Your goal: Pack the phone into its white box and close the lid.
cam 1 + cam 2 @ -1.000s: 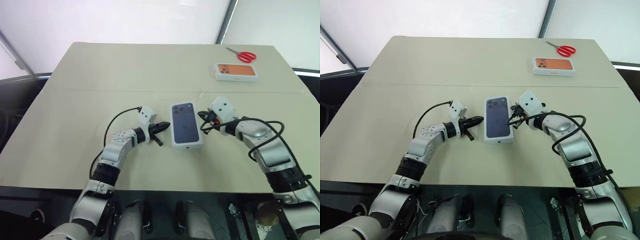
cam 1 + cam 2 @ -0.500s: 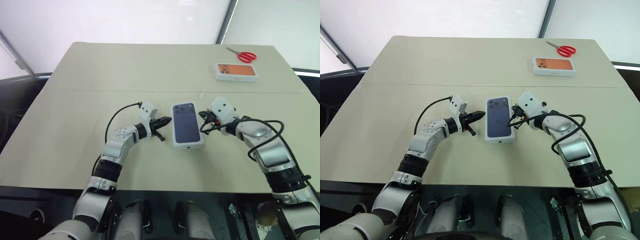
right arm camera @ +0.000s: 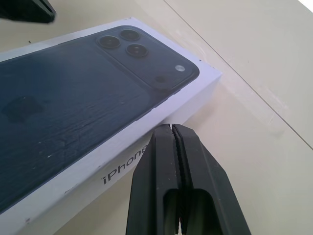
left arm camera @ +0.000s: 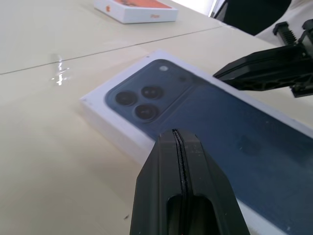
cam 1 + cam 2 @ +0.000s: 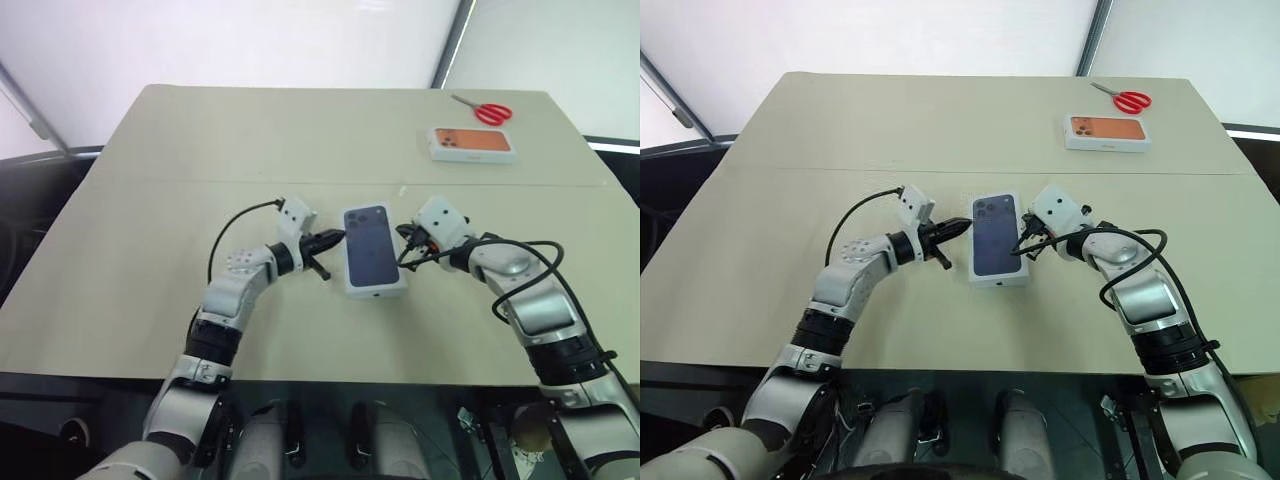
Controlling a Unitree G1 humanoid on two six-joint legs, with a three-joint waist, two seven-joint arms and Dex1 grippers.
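The lid (image 5: pixel 373 250), white with a dark blue phone picture on top, lies flat at mid-table and covers the white box, whose tray is hidden under it. The phone is hidden. My left gripper (image 5: pixel 338 237) is shut and points level at the lid's left edge near the printed camera cluster (image 4: pixel 139 100); I cannot tell whether it touches. My right gripper (image 5: pixel 402 260) is shut and sits beside the lid's right side wall (image 3: pixel 146 147), pointing slightly down. The right gripper's black fingers (image 4: pixel 259 71) are beside the right side of the lid.
A second box with an orange phone picture (image 5: pixel 472 143) lies at the far right of the table, with red-handled scissors (image 5: pixel 487 110) behind it. A seam (image 5: pixel 200 181) crosses the table behind the lid. Bare tabletop lies left of and in front of the lid.
My left gripper has risen a little, and its tip now stands higher beside the lid's left edge. The lid and my right gripper have stayed put.
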